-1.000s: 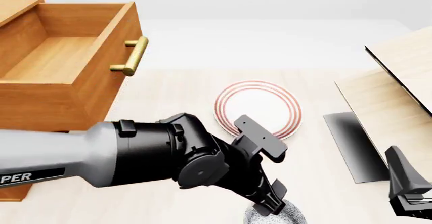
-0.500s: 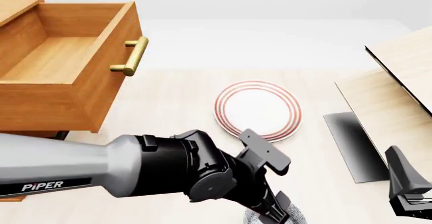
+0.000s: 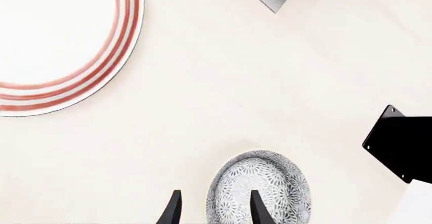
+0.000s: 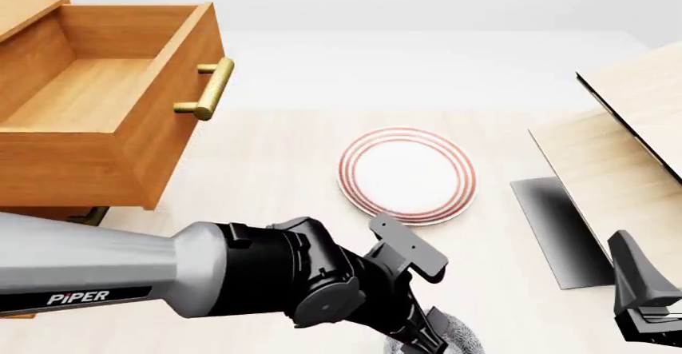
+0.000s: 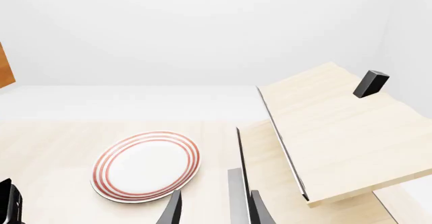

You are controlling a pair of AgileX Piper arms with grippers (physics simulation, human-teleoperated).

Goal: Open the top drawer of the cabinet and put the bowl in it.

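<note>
One speckled bowl (image 3: 260, 188) is seen on the table (image 4: 267, 170), at about six o'clock in the front view. One red-ringed plate (image 4: 406, 174) is counted near the centre. One open drawer (image 4: 101, 102) with one brass handle (image 4: 208, 89) is shown at ten o'clock. One pale wooden structure (image 4: 628, 138) is found at three o'clock. Two robot arms are visible.

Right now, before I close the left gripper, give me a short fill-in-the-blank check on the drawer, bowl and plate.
1. The top drawer stands ____, with nothing inside it.
2. The left gripper has one fingertip inside the ____ and one outside its rim.
3. The plate has rings coloured ____.
4. The bowl rests on the ____, not on the plate.

Missing words: open; bowl; red; table
</note>
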